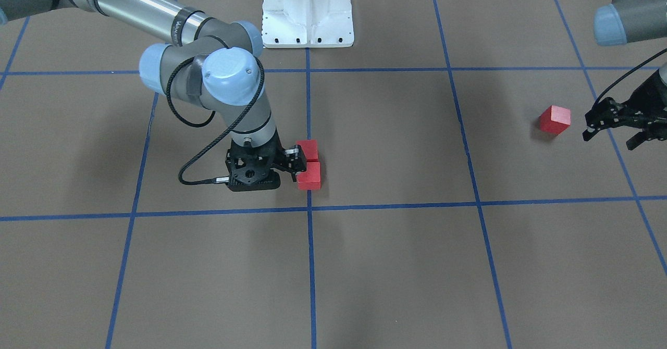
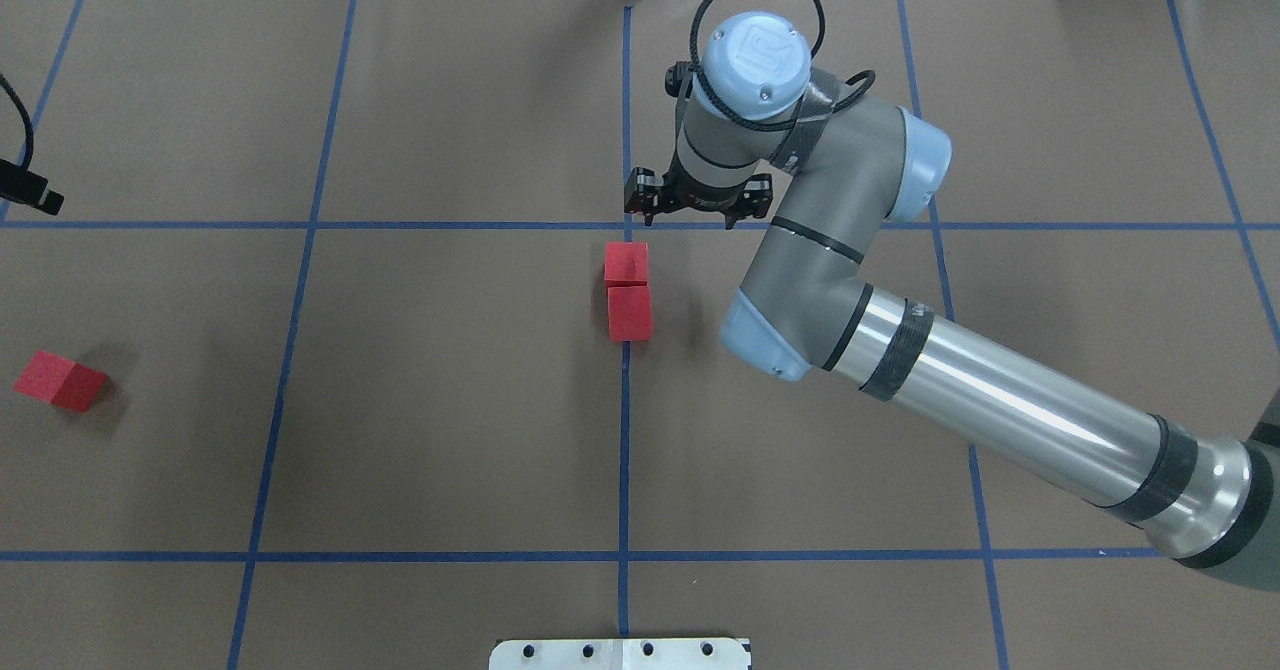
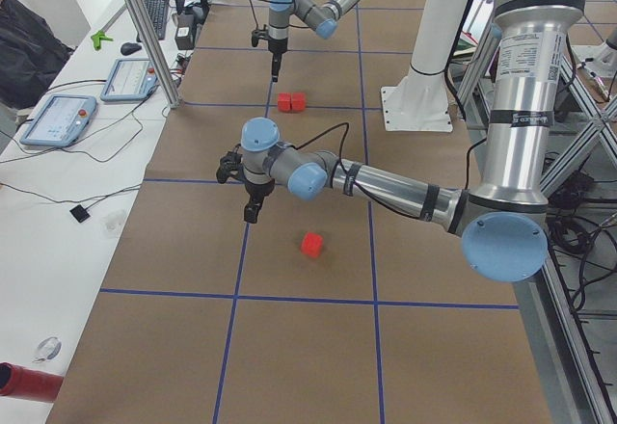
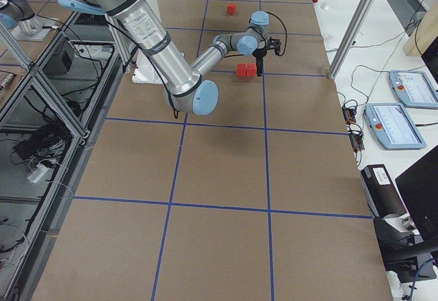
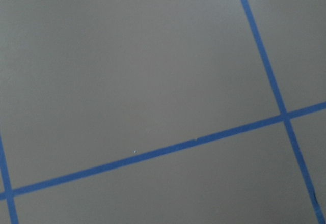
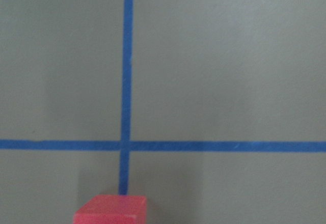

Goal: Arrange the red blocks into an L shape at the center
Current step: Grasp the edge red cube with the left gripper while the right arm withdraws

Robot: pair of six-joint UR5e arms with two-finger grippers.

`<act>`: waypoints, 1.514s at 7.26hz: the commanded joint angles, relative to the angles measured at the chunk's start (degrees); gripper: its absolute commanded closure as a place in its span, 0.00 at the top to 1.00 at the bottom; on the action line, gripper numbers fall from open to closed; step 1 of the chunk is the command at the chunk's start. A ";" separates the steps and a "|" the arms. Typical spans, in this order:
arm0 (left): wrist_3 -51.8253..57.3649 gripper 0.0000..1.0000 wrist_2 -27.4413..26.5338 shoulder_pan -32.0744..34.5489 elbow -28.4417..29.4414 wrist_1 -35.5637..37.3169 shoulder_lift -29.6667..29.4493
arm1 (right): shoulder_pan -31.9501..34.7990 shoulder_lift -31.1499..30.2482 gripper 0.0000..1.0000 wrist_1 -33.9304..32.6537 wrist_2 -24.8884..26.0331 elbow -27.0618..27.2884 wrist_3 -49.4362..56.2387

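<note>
Two red blocks (image 2: 626, 263) (image 2: 630, 312) touch in a short row on the middle blue line, just on the robot's side of the center crossing (image 2: 627, 225); they also show in the front view (image 1: 307, 150) (image 1: 308, 176). My right gripper (image 2: 697, 212) (image 1: 293, 164) hangs open and empty above the crossing, beside them. Its wrist view shows one block's top (image 6: 112, 210) at the bottom edge. The third red block (image 2: 60, 380) (image 1: 554, 119) lies alone far on my left. My left gripper (image 1: 617, 127) is open and empty beside it, apart from it.
The white robot base mount (image 1: 307, 10) stands at the near middle edge of the table. My right arm's forearm (image 2: 950, 380) stretches over the right half. A side bench with tablets (image 3: 58, 116) and metal frame posts (image 3: 145, 29) lies beyond the far edge.
</note>
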State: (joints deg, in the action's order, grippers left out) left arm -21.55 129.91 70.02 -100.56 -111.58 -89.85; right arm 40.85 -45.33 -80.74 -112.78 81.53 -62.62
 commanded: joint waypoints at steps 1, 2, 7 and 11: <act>-6.98 1.00 -1.93 -2.15 -0.08 -15.27 8.96 | 5.54 -3.27 0.99 -0.03 -3.83 2.14 5.29; -8.67 1.00 -6.99 -6.87 -0.08 -18.03 10.64 | 7.21 -5.02 0.99 0.14 -5.07 2.23 5.83; -15.55 1.00 -16.97 -20.01 0.36 -25.44 15.14 | 8.20 -5.82 0.99 0.32 -4.99 2.23 7.07; -15.54 1.00 -16.80 -21.68 2.73 -25.44 14.79 | 8.20 -6.00 0.99 0.23 -4.91 2.14 6.98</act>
State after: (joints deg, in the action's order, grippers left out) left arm -37.09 113.03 48.60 -98.53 -137.01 -74.96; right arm 49.04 -51.29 -80.43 -117.76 83.69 -55.56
